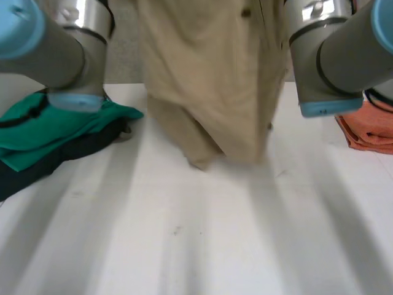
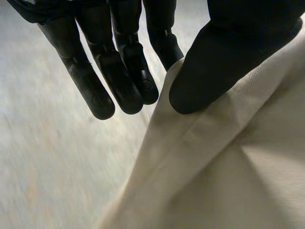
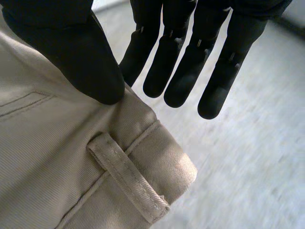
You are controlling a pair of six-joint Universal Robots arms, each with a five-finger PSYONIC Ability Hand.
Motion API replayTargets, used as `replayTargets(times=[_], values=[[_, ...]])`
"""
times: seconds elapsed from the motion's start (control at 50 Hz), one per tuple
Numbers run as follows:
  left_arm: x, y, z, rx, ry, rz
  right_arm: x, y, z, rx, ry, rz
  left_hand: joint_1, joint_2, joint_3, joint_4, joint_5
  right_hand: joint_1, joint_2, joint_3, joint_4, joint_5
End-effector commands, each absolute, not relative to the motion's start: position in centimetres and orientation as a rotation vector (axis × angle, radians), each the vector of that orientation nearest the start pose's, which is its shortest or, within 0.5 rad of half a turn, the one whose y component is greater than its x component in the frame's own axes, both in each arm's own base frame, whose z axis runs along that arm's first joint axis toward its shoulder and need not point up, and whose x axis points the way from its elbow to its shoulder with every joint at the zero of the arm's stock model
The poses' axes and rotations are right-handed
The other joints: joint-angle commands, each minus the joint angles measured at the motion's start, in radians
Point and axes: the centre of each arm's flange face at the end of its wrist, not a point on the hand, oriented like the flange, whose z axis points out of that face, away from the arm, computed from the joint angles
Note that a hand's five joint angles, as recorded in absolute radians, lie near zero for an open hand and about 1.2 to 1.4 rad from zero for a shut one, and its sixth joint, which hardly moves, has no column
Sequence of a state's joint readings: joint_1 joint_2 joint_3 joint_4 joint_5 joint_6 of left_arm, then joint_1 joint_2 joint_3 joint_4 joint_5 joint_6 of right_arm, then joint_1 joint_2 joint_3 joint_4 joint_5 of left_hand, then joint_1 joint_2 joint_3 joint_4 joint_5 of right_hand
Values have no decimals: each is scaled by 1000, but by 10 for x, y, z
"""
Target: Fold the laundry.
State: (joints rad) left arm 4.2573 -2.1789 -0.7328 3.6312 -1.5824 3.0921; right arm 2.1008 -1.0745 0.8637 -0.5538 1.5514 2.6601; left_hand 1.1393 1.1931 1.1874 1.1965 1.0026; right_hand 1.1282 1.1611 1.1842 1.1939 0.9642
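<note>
Two pinch grips: left hand (image 2: 209, 62) clamps thumb to straight fingers on the trousers (image 1: 209, 80) edge, right hand (image 3: 81, 57) likewise beside the belt loop (image 3: 126, 176). Trousers hang, lower end clear of bench (image 1: 202, 239), I reckon to straighten before folding.

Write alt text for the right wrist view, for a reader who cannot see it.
The robot's right hand pinches the waistband of beige trousers between its thumb and straight fingers, right beside a belt loop. The grey wall lies beyond the fingertips.
</note>
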Motion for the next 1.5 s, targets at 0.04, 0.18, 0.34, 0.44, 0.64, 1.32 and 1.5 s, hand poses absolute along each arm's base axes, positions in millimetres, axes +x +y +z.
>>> replayTargets(times=[0.04, 0.18, 0.34, 0.44, 0.64, 1.32, 1.5], values=[[-314, -331, 367, 620, 1785, -3092, 347, -318, 384, -816, 1085, -2697, 257, 203, 209, 200, 219, 268, 235, 212, 202, 258], [-279, -295, 262, 717, 2196, -2592, 334, -293, 276, -1098, 1603, -2305, 257, 203, 209, 200, 219, 268, 235, 212, 202, 258], [-256, -249, 177, 849, 2410, -2151, 315, -257, 183, -1357, 1895, -1985, 257, 203, 209, 200, 219, 268, 235, 212, 202, 258], [-253, -240, 168, 901, 2435, -2081, 310, -248, 160, -1427, 1984, -1869, 208, 154, 160, 151, 170, 268, 235, 212, 202, 258], [-237, -234, 190, 891, 2490, -2015, 294, -248, 173, -1222, 2196, -1819, -911, -965, -959, -968, -949, -720, -753, -776, -786, -731], [-199, -237, 145, 1039, 2618, -1625, 283, -239, 140, -1484, 2069, -1759, -547, -601, -595, -605, -585, -616, -649, -672, -682, -627], [-207, -249, 133, 1130, 2463, -1701, 299, -245, 135, -1500, 2001, -1808, 256, 202, 208, 199, 219, 268, 235, 212, 202, 258]])
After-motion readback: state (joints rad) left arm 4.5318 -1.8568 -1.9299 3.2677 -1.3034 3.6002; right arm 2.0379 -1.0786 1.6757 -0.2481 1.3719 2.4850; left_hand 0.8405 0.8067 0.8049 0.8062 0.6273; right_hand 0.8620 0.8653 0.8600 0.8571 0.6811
